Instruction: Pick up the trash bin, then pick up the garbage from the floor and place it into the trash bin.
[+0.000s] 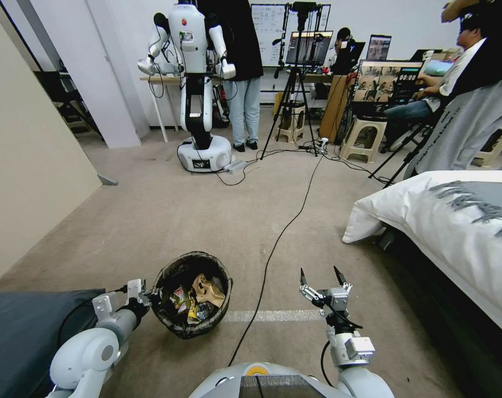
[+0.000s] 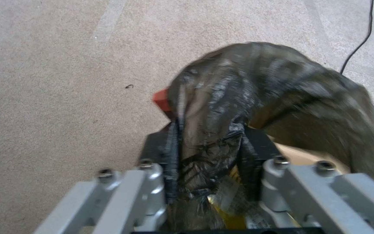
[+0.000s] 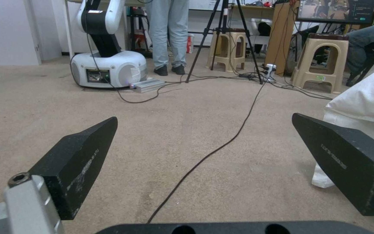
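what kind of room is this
Most likely a robotics lab staged as a bedroom: a second white robot stands on the carpet, a camera tripod and monitors line the back, and a bed sits at right.

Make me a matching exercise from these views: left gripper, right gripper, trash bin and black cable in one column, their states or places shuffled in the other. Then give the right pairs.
Things:
1. left gripper
2. right gripper
3. trash bin
4. black cable

States or places:
A. open, holding nothing, above the carpet
B. runs across the carpet between the two arms
C. part open, fingers either side of a bag-lined rim
D. holds wrappers and a brown paper scrap inside

Pairs: 1-C, 2-A, 3-D, 4-B
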Robot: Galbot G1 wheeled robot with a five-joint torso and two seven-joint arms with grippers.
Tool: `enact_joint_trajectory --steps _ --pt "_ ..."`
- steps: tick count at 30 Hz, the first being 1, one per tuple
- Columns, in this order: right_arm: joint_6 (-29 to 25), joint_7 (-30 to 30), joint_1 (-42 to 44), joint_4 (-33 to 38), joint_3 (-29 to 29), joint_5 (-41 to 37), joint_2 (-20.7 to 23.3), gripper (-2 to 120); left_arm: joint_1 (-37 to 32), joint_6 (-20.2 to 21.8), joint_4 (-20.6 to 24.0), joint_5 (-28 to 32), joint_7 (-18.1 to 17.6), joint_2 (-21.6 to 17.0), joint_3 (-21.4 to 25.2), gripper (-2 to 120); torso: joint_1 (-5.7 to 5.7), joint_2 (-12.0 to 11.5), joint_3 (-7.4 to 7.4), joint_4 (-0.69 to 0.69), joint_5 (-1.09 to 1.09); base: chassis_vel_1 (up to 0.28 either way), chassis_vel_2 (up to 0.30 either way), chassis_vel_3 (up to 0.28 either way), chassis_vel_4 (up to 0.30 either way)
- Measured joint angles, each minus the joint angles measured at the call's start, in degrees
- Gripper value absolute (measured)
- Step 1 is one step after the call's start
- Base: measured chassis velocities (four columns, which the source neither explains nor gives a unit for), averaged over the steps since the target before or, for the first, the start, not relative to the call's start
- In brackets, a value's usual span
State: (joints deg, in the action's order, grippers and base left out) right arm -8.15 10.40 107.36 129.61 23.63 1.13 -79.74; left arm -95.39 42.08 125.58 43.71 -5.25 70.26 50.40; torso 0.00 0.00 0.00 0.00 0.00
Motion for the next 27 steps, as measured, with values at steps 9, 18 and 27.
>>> enact_joint_trajectory --steps 9,18,27 --pt "0.0 0.0 0.0 0.0 -0.1 0.1 0.0 100 0.1 0.0 0.0 0.0 0.1 0.0 0.0 65 0.00 0.0 0.00 0.00 0.00 0.000 0.000 0.000 0.000" --pt "0.0 0.0 -0.1 0.0 -0.2 0.1 0.0 100 -0.1 0.0 1.0 -0.4 0.3 0.1 0.4 97 0.00 0.0 0.00 0.00 0.00 0.000 0.000 0.000 0.000" --pt "0.0 0.0 -0.1 -0.1 -0.3 0.1 -0.1 100 -0.3 0.0 1.7 -0.7 0.3 -0.1 0.7 100 0.00 0.0 0.00 0.00 0.00 0.000 0.000 0.000 0.000"
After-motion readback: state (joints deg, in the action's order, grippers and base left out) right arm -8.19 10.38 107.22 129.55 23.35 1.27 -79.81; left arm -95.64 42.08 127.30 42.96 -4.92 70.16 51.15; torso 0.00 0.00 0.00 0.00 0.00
